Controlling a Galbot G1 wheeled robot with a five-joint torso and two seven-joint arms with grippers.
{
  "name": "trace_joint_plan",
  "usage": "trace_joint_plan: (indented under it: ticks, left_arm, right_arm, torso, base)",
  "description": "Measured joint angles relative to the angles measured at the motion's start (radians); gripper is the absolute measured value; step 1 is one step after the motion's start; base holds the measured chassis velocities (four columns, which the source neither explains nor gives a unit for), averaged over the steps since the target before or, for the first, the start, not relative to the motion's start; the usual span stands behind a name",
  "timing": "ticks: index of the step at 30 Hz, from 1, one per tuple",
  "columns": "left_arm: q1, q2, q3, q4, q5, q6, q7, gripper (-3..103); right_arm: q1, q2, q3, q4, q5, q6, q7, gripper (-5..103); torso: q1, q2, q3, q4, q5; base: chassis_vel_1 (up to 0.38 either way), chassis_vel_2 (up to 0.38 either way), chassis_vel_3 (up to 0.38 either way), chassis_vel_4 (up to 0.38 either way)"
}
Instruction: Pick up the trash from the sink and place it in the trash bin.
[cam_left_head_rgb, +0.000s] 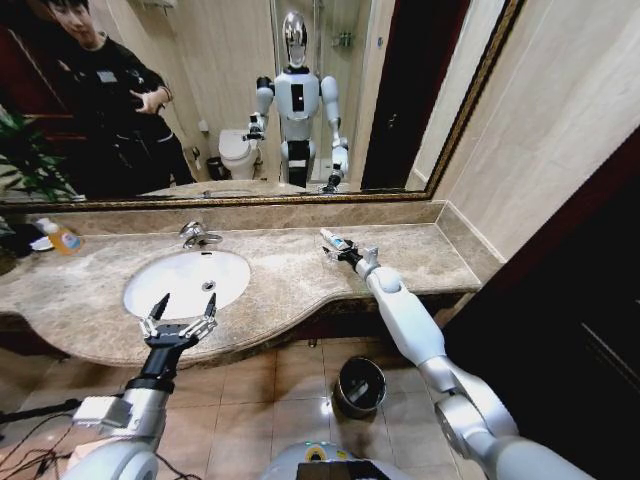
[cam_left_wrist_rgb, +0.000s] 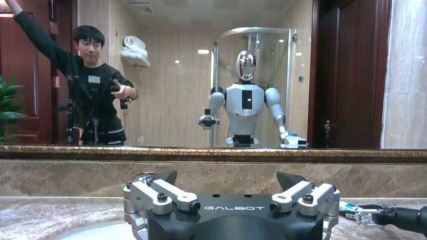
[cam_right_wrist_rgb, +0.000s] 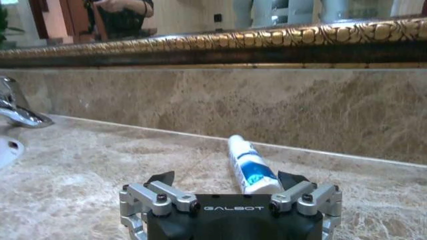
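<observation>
Right arm reached forward across the marble counter (cam_left_head_rgb: 290, 275), its right gripper (cam_right_wrist_rgb: 227, 181) low over the stone at about 3 o'clock from the sink (cam_left_head_rgb: 187, 282), jaws wide around the near end of a white-and-blue tube (cam_right_wrist_rgb: 248, 164) lying flat. Left gripper (cam_left_head_rgb: 180, 318) hovered at the basin's 6 o'clock edge, jaws spread wide, empty. "GALBOT" read on both gripper housings. Trash bin (cam_left_head_rgb: 360, 386) stood on the floor below the counter.

Both hands (cam_left_head_rgb: 183, 308) (cam_left_head_rgb: 338, 250) open — outstretched
</observation>
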Motion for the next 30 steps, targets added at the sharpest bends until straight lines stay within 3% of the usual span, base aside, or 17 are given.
trace_joint_plan:
  ticks: [8,10,11,15,18,19,21,22,26,28,30]
  left_arm:
    - [0.0,0.0,0.0,0.0,0.0,0.0,0.0,100]
    - [0.0,0.0,0.0,0.0,0.0,0.0,0.0,100]
    - [0.0,0.0,0.0,0.0,0.0,0.0,0.0,100]
    - [0.0,0.0,0.0,0.0,0.0,0.0,0.0,100]
    - [0.0,0.0,0.0,0.0,0.0,0.0,0.0,100]
    - [0.0,0.0,0.0,0.0,0.0,0.0,0.0,100]
    - [0.0,0.0,0.0,0.0,0.0,0.0,0.0,100]
    - [0.0,0.0,0.0,0.0,0.0,0.0,0.0,100]
    - [0.0,0.0,0.0,0.0,0.0,0.0,0.0,100]
    - [0.0,0.0,0.0,0.0,0.0,0.0,0.0,100]
    - [0.0,0.0,0.0,0.0,0.0,0.0,0.0,100]
  right_arm:
    - [0.021,-0.001,0.004,-0.047,0.001,0.004,-0.003,102]
    - [0.022,-0.004,0.009,-0.05,0.002,0.006,-0.002,99]
    - [0.022,-0.007,0.009,-0.053,0.002,0.008,0.001,91]
    - [0.021,-0.012,0.01,-0.056,0.001,0.015,0.004,88]
    - [0.018,-0.014,0.012,-0.056,0.0,0.017,0.004,80]
    - [0.017,-0.015,0.013,-0.055,0.0,0.017,0.004,72]
    - [0.016,-0.015,0.014,-0.054,-0.001,0.017,0.004,72]
    - [0.014,-0.015,0.014,-0.051,-0.001,0.017,0.004,64]
    - [0.011,-0.016,0.014,-0.047,-0.001,0.017,0.004,52]
    - [0.01,-0.018,0.014,-0.046,-0.001,0.017,0.004,52]
    - [0.007,-0.022,0.014,-0.042,-0.001,0.017,0.004,44]
  torso:
    - [0.0,0.0,0.0,0.0,0.0001]
    - [0.0,0.0,0.0,-0.0001,0.0001]
    - [0.0,0.0,0.0,-0.0001,0.0001]
    - [0.0,0.0,0.0,-0.0001,0.0001]
    - [0.0,0.0,0.0,-0.0001,0.0001]
    - [0.0,0.0,0.0,-0.0001,0.0001]
    - [0.0,0.0,0.0,-0.0001,0.0001]
    - [0.0,0.0,0.0,-0.0001,0.0001]
    - [0.0,0.0,0.0,0.0,0.0002]
    - [0.0,0.0,0.0,0.0,0.0001]
    - [0.0,0.0,0.0,-0.0001,0.0001]
  base:
    - [0.0,0.0,0.0,0.0]
    - [0.0,0.0,0.0,0.0]
    - [0.0,0.0,0.0,0.0]
    - [0.0,0.0,0.0,0.0]
    - [0.0,0.0,0.0,0.0]
    - [0.0,0.0,0.0,0.0]
    - [0.0,0.0,0.0,0.0]
    - [0.0,0.0,0.0,0.0]
    - [0.0,0.0,0.0,0.0]
    - [0.0,0.0,0.0,0.0]
    - [0.0,0.0,0.0,0.0]
